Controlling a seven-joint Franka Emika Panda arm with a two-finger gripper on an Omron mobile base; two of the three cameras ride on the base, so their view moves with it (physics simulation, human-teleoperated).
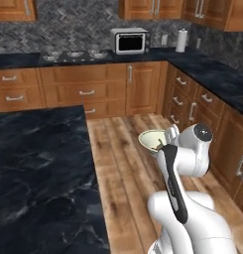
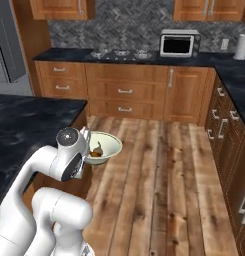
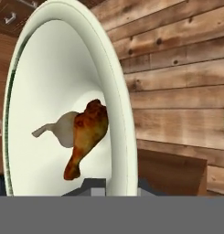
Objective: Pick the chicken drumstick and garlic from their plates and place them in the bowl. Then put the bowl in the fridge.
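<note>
The pincer (image 3: 114,186) is clenched on the rim of the deep cream-white bowl (image 3: 115,91), held above the wooden floor (image 2: 164,170). The hand view shows the reddish-brown chicken drumstick (image 3: 86,137) touching the pale garlic (image 3: 61,129) inside; the base views blur them.

I see a floor (image 1: 123,163) made of brown wood planks. On my left is a big counter (image 1: 38,173) with a dark, shiny stone top. Far back there is a white microwave (image 1: 130,40) with a black door, sitting on another dark counter (image 1: 157,53). Just beside it is a stove top (image 1: 76,56) with silver rings. A white paper towel roll (image 1: 181,40) stands in the corner. Under the counters are brown wood cabinets (image 1: 83,92) with silver handles. The wall (image 2: 114,25) behind has small grey tiles.
</note>
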